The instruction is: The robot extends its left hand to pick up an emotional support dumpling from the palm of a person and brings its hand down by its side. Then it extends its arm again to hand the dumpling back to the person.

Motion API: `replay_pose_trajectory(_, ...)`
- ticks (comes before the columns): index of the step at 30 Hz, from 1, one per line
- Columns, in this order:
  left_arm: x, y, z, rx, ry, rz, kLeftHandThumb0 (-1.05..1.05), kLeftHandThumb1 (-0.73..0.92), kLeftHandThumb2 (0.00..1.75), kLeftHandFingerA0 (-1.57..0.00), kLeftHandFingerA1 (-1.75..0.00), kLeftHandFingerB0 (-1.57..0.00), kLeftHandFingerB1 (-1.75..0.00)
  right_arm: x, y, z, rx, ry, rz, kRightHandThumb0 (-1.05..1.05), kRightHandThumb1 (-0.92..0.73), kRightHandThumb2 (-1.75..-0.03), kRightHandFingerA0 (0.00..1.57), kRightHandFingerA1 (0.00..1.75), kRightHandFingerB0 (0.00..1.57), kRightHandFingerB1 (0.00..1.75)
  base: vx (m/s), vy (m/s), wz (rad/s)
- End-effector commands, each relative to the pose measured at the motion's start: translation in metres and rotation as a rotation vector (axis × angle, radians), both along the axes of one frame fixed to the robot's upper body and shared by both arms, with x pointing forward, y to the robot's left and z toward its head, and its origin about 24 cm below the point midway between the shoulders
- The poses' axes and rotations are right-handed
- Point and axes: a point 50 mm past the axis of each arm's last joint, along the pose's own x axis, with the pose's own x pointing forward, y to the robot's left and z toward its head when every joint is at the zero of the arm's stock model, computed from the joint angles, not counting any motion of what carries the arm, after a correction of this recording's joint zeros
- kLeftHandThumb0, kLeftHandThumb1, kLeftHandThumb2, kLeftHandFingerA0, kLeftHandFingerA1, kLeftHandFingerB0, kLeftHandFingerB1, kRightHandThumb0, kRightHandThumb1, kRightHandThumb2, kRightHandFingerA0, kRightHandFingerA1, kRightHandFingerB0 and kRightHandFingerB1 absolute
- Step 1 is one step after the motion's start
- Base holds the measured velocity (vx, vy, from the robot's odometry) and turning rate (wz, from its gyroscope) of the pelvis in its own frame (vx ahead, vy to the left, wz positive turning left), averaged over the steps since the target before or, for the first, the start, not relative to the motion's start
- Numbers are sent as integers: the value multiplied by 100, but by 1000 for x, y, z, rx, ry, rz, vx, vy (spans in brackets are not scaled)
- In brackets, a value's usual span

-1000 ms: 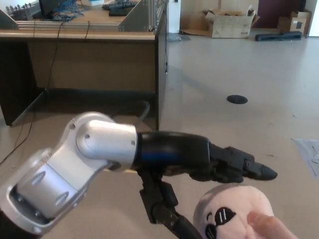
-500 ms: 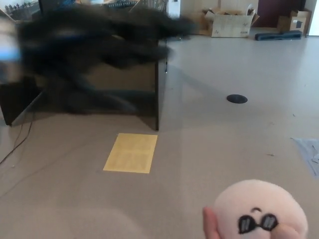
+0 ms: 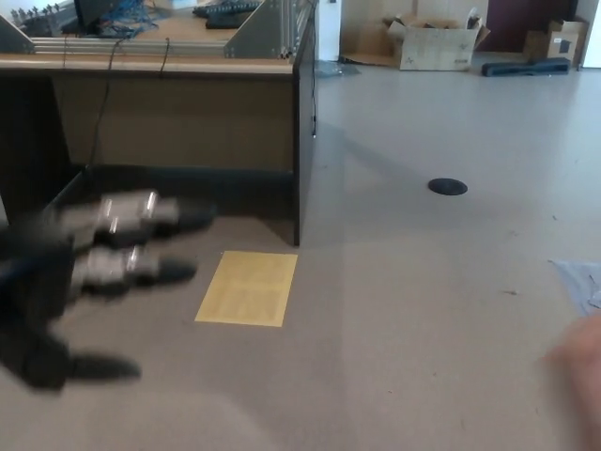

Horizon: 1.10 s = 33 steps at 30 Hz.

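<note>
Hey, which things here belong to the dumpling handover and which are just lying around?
Part of the job: left hand, blurred, spread open, empty; person's hand at the right edge. Dumpling not in view.
Lying about: yellow sheet on the floor, desk, cardboard box, black floor disc.

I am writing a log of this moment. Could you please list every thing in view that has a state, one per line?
left hand: blurred by motion, fingers spread apart, holding nothing
person's hand: blurred at the right edge, no dumpling visible
yellow sheet: flat on the floor
cardboard box: open, flaps up
</note>
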Motion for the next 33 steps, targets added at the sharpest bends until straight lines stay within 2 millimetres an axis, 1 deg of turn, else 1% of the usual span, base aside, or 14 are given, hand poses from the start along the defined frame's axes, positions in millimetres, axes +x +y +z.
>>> replay_pose_trajectory(1,-53,77,-135,-12,54,473,-73,54,57,-15,-32,-4,-23,-12,-14,-9,5,38,-61,-29,-56,-58,81,54,79,49,0,0,0)
replay_pose_trajectory(2,-57,85,-146,-21,77,524,-75,45,77,-11,-41,-6,-22,-11,-14,-9,17,37,-66,-29,-56,-58,82,54,79,50,0,0,0)
replay_pose_trajectory(4,-59,88,-151,-23,83,546,-75,45,77,-11,-41,-6,-22,-11,-13,-9,22,37,-68,-29,-56,-58,82,54,79,50,0,0,0)
replay_pose_trajectory(5,-63,96,-160,-9,94,587,-71,45,84,-6,-43,-6,-25,-11,-13,-9,24,37,-71,-28,-56,-57,83,57,80,50,0,0,0)
replay_pose_trajectory(6,-70,106,-174,13,111,646,-71,45,84,-6,-43,-6,-25,-11,-12,-9,28,36,-75,-28,-56,-57,83,57,80,50,0,0,0)
replay_pose_trajectory(10,-70,106,-175,15,102,644,-71,45,84,-6,-43,-6,-25,-11,-12,-9,28,37,-75,-28,-56,-57,83,57,80,50,0,0,0)
replay_pose_trajectory(11,-81,113,-189,42,138,683,-78,53,89,-7,-43,-3,-26,-13,-10,-11,27,37,-73,-27,-56,-57,83,57,80,50,0,0,0)
replay_pose_trajectory(12,-87,116,-197,79,153,707,-80,54,92,-7,-43,-2,-26,-14,-9,-13,28,39,-70,-29,-56,-57,83,58,79,49,0,0,0)
replay_pose_trajectory(15,-88,116,-199,92,148,710,-80,54,92,-7,-43,-2,-26,-14,-9,-13,28,40,-70,-29,-56,-57,83,58,79,49,0,0,0)
replay_pose_trajectory(19,-85,120,-202,43,168,726,-77,53,90,-10,-45,-1,-30,-14,-10,-12,32,26,-78,-27,-56,-58,83,54,79,50,0,0,0)
replay_pose_trajectory(20,-84,120,-203,92,173,730,-75,53,93,-14,-47,0,-35,-14,-10,-12,40,24,-85,-26,-55,-57,84,54,79,50,0,0,0)
replay_pose_trajectory(23,-83,121,-204,115,169,730,-75,53,93,-14,-47,0,-35,-14,-10,-12,43,22,-89,-26,-55,-57,84,54,79,50,0,0,0)
replay_pose_trajectory(24,-81,120,-204,146,166,723,-38,31,94,-2,-49,0,-47,-13,-10,-11,44,16,-93,-25,-56,-57,85,53,76,49,0,0,0)
replay_pose_trajectory(33,-74,115,-205,218,138,701,-38,30,94,-1,-48,0,-47,-9,-10,-9,59,15,-110,-25,-55,-57,85,53,75,47,0,0,0)
